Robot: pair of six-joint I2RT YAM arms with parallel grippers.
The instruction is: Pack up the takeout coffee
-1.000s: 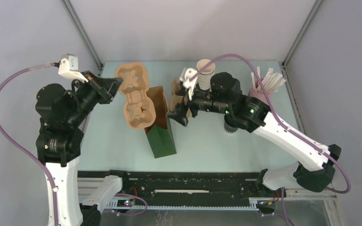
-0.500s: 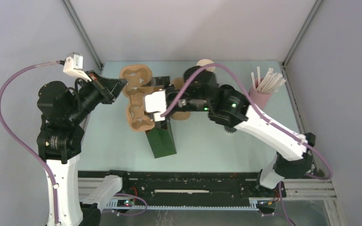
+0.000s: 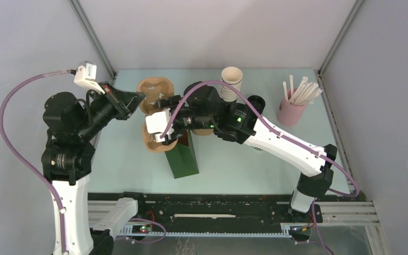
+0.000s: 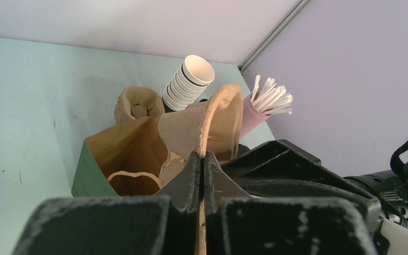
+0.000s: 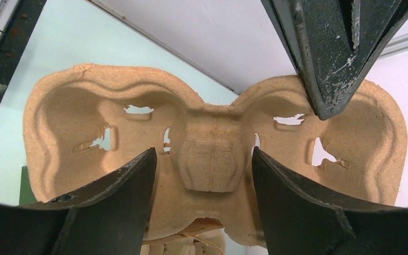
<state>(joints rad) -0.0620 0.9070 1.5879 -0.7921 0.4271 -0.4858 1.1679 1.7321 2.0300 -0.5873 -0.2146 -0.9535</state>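
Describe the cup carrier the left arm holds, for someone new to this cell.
Find the green paper bag standing open mid-table. Beside its mouth, a tan pulp cup carrier is held off the table, rim pinched by the left gripper, right gripper open astride its middle. The other pulp piece rests by the white cup stack.

**A robot test cell stocked like a coffee counter**

This is a lab enclosure built for robot trials. Plain grey panels (image 3: 218, 32) close in the back and both sides, joined at the corners by slanting metal struts (image 3: 93, 40). A pale green bench (image 3: 228, 159) fills the cell. Along its near edge runs a black rail (image 3: 218, 204) with exposed wiring, where a left arm (image 3: 66, 154) and a right arm (image 3: 287, 146) are mounted. The props are coffee-shop stock: a stack of paper cups (image 3: 231, 84), a pink pot of white stirrers (image 3: 291, 111), a green paper bag (image 3: 183, 156) and a pulp cup carrier (image 3: 150, 93).
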